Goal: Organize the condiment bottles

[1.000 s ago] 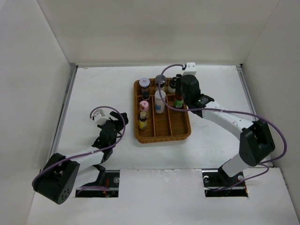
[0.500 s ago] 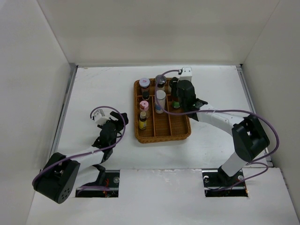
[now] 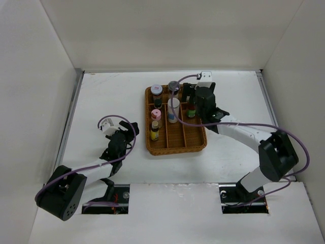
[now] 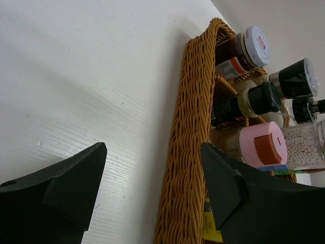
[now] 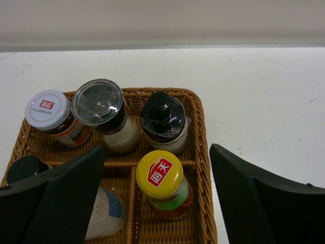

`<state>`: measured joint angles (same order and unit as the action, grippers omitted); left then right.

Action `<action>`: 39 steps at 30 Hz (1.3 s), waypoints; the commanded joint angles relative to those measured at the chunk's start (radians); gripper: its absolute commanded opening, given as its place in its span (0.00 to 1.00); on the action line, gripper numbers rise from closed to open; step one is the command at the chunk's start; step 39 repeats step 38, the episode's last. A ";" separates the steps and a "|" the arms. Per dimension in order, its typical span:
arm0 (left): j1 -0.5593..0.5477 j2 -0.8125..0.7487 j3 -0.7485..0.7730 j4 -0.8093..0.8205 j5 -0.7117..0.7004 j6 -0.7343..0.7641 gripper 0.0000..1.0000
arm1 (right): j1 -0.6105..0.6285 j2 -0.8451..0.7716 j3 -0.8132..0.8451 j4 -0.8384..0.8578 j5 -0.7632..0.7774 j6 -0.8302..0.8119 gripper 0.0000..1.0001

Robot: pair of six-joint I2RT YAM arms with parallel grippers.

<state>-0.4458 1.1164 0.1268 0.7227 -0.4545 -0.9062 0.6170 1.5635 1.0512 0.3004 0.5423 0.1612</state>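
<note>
- Right pincer (image 5: 157, 149): released, fingers (image 5: 56, 198) spread wide, grasping nothing, poised over the wicker tray (image 5: 201, 147).
- Straddles the yellow-capped bottle (image 5: 159, 175), which stands upright directly ahead and centred between the two fingers, with a gap on each side.
- Cannot tell whether the tips reach down to the level of the cap.
- Just past that bottle, across a woven divider: a black-capped jar (image 5: 163, 117), upright against the tray's far end.
- Ahead and to the left: a clear-lidded shaker (image 5: 97, 101), touching or nearly touching the black-capped jar.
- Further left: a white-lidded jar (image 5: 46, 109) with a red mark on top.
- Beside the left finger: a dark-lidded bottle (image 5: 25, 168) and a granule-filled bottle (image 5: 104, 211), both partly hidden by that finger.
- Left pincer (image 4: 152, 147): released too, jaws wide apart and empty, low over the bare white desk (image 4: 101, 76).
- Ahead and to its right: the tray's woven side wall.
- Beyond that wall: a pink-capped bottle (image 4: 261, 145) inside the tray, nearest this pincer, with the other lids behind it.
</note>
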 commanded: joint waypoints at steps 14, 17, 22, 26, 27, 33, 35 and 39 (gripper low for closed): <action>0.038 -0.070 0.062 -0.011 0.036 0.001 1.00 | -0.041 -0.658 -0.419 -0.039 0.091 0.162 1.00; 0.048 -0.131 0.092 -0.109 0.048 -0.002 1.00 | -0.087 -0.726 -0.528 -0.093 0.074 0.231 1.00; 0.054 -0.222 0.177 -0.337 0.060 -0.011 1.00 | -0.183 -0.761 -0.585 -0.193 0.042 0.314 1.00; 0.094 -0.191 0.305 -0.610 0.099 -0.011 1.00 | -0.210 -0.728 -0.553 -0.282 0.015 0.383 1.00; 0.106 -0.193 0.319 -0.652 0.103 -0.014 1.00 | -0.210 -0.718 -0.547 -0.290 0.008 0.386 1.00; 0.121 -0.256 0.335 -0.767 0.123 -0.010 1.00 | -0.202 -0.689 -0.543 -0.257 -0.002 0.414 1.00; 0.121 -0.264 0.342 -0.776 0.126 -0.007 1.00 | -0.193 -0.685 -0.536 -0.253 -0.015 0.428 1.00; 0.120 -0.224 0.387 -0.831 0.129 0.001 1.00 | -0.184 -0.672 -0.528 -0.233 -0.031 0.452 1.00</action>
